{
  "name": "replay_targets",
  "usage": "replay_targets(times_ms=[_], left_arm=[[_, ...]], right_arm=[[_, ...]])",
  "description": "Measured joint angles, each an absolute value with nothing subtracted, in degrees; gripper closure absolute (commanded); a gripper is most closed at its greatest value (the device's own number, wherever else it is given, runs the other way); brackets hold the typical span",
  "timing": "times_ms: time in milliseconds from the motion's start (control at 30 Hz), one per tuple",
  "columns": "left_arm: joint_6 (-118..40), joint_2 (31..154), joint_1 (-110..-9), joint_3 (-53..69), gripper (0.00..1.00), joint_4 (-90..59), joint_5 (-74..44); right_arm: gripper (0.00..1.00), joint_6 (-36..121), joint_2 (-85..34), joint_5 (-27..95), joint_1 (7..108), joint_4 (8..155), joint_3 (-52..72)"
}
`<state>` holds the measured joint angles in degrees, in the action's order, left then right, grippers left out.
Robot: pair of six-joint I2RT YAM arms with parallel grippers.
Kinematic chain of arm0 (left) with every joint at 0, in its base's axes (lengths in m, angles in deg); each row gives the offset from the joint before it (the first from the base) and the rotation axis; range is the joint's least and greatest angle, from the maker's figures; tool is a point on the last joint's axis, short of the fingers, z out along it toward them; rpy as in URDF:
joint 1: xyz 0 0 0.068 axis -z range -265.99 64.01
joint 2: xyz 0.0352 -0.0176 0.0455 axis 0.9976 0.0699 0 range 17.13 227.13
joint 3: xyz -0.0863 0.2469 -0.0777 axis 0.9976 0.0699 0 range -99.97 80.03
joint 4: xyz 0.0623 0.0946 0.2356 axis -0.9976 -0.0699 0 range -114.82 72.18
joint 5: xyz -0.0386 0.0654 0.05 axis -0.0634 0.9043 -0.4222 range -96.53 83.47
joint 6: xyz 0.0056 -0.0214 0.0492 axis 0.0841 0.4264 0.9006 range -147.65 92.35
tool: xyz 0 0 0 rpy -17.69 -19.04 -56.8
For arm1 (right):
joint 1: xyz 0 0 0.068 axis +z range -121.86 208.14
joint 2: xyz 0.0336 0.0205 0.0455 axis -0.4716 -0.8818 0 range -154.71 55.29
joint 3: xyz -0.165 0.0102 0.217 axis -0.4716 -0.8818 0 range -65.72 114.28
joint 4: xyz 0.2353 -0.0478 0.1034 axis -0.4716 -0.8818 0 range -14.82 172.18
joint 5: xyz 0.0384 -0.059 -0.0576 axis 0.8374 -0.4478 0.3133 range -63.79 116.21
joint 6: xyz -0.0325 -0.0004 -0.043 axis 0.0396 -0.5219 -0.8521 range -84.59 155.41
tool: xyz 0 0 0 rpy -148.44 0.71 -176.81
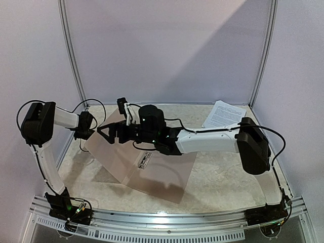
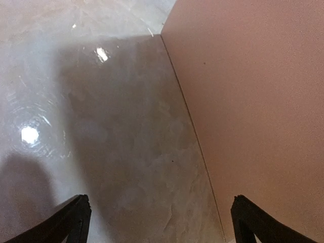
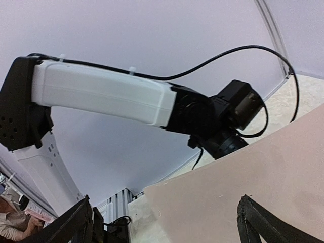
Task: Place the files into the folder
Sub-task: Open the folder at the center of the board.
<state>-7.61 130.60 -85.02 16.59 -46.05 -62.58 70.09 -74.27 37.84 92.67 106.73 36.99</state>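
The folder (image 1: 152, 174) lies left of the table's middle, its tan cover (image 2: 253, 101) spread out and a small metal clip (image 1: 145, 160) on it. The files (image 1: 223, 114), white printed sheets, rest at the back right corner, away from both arms. My left gripper (image 1: 90, 133) hangs open over the folder's left edge, with the tan cover under its right finger (image 2: 253, 223). My right gripper (image 1: 104, 132) reaches across from the right and faces the left one, open with nothing held. In the right wrist view the cover's edge (image 3: 253, 187) rises in front of my right gripper (image 3: 164, 202).
Lilac walls with metal corner posts (image 1: 71, 55) close in the table at the back and both sides. An aluminium rail (image 1: 167, 223) runs along the near edge by the arm bases. The left arm (image 3: 101, 91) and its cable hang close in front of the right wrist.
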Motion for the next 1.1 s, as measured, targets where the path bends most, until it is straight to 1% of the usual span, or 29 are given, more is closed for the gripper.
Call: replay_targets(times_ms=[200, 367, 433, 567, 667, 867, 1000, 1100], left_arm=[[-7.0, 130.4, -85.6, 16.9, 0.05, -46.4, -62.4], [-7.1, 128.2, -90.4, 16.9, 0.07, -46.6, -59.8], [-7.1, 127.3, -94.0, 16.6, 0.08, -46.5, -57.6], [-6.0, 126.6, -99.9, 15.9, 0.11, -46.6, -53.6], [-3.8, 125.8, -102.5, 16.0, 0.12, -47.3, -49.3], [-0.5, 119.7, -101.3, 19.7, 0.14, -46.4, -37.6], [1.5, 117.8, -97.4, 22.7, 0.17, -44.7, -28.5], [2.2, 117.9, -95.2, 24.9, 0.18, -44.1, -23.5]], right_arm=[[0.03, 68.9, -74.2, 36.8, 94.9, 104.9, 37.2], [0.04, 70.9, -73.1, 34.4, 93.0, 101.4, 30.8], [0.05, 71.1, -72.3, 33.0, 91.8, 96.9, 28.3], [0.06, 69.5, -69.5, 28.0, 90.2, 82.7, 26.1], [0.1, 68.6, -66.2, 22.5, 89.8, 73.9, 23.0], [0.14, 67.7, -64.5, 13.7, 89.7, 59.9, 18.8], [0.14, 67.9, -64.2, 11.1, 89.7, 55.6, 14.6], [0.11, 67.9, -62.0, 9.5, 89.7, 54.3, 12.0]])
